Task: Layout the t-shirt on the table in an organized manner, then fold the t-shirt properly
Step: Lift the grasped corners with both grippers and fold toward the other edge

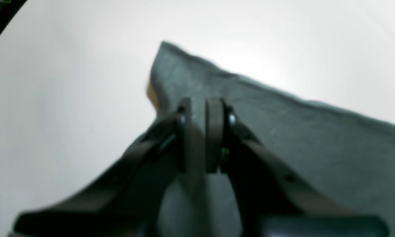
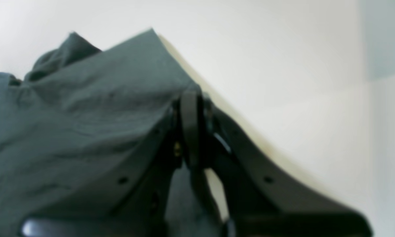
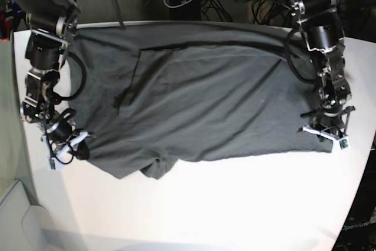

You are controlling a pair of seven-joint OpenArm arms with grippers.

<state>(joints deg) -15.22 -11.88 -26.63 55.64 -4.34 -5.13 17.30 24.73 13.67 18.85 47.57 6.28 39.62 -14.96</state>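
Overhead, a dark charcoal t-shirt (image 3: 200, 110) lies spread wide across the white table (image 3: 235, 204), filling the middle and the 12 o'clock half of the base view. Its edge toward 6 o'clock is uneven, with a bunched lump near 7 o'clock; whether that lump is a sleeve or a fold is hard to tell. The collar cannot be picked out, and the far edge is crossed by dark cables. Both wrist views are blurred. At 9 o'clock, the right gripper (image 2: 191, 98) has its jaws pressed together on a corner of the cloth. At 3 o'clock, the left gripper (image 1: 200, 105) has its jaws nearly together, a narrow gap showing, hovering over the shirt near a pointed corner.
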